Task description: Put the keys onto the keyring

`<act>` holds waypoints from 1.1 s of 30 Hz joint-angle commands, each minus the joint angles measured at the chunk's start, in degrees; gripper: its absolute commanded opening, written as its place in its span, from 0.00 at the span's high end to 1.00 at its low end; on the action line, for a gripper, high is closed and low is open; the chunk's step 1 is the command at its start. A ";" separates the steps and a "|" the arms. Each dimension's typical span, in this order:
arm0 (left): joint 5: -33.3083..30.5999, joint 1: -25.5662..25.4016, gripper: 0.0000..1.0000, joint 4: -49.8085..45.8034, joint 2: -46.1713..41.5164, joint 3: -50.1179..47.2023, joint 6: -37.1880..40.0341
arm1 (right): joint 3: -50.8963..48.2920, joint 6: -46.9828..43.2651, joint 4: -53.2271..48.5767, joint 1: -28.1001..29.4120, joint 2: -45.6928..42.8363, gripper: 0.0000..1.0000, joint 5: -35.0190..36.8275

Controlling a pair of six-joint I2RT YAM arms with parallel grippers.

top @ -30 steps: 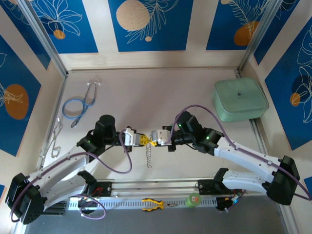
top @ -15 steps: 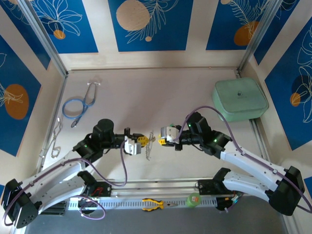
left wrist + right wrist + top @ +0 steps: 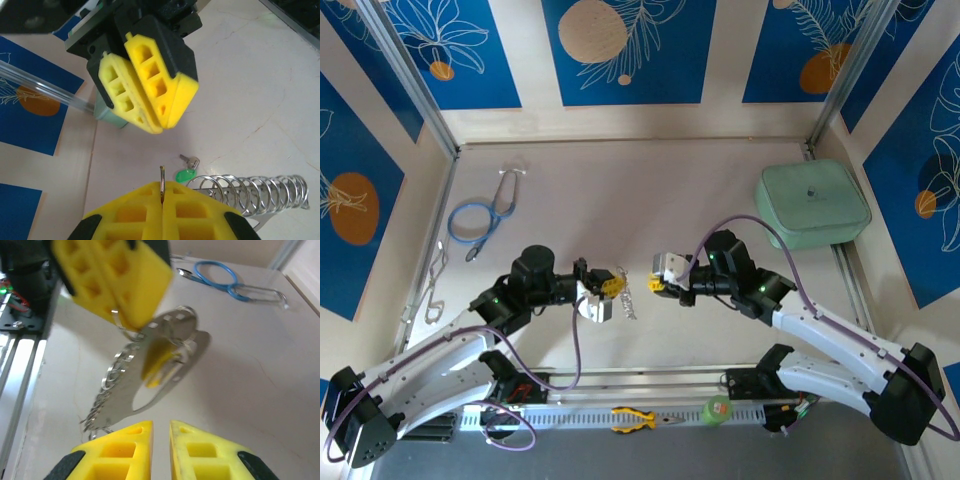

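Keyring of shiny metal plate and small silver metal rings hangs above the counter, near its front middle and between the two arms. The left tool is clenched on it. In the left wrist view the yellow pads are pressed flat together on one thin wire ring, and the rest of the row of rings trails off to the side like a coil.

The right tool faces it from just beside, apart from the rings. Its yellow fingers sit close together with a slim gap between them and grip nothing.

A small silver key with a green plastic head hangs beside the rings, touched by neither tool. In the right wrist view a blurred yellow shape shows against the plate; I cannot tell whether it is a key.

Well apart, a blue-tubed stethoscope lies at the far left, and a mint-green lidded box sits at the far right.
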 commanded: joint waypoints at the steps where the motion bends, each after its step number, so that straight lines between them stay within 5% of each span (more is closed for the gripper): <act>1: -0.57 -0.98 1.00 0.45 -0.15 0.64 2.85 | 0.16 11.98 1.44 -0.93 2.43 0.83 7.62; 6: -5.92 -2.11 1.00 1.45 0.04 -0.12 7.50 | 4.33 29.90 -5.78 -2.10 8.34 0.83 16.67; 14: -12.77 -3.47 1.00 6.36 0.20 -2.28 14.08 | 15.23 50.33 -22.34 -9.66 20.15 0.79 15.62; 19: -15.09 -4.16 1.00 8.91 0.81 -3.26 16.17 | 21.26 52.38 -29.22 -13.14 28.34 0.79 9.35; 33: -15.19 -4.29 1.00 10.92 1.88 -4.12 9.39 | 28.45 52.03 -36.52 -12.81 39.63 0.66 12.99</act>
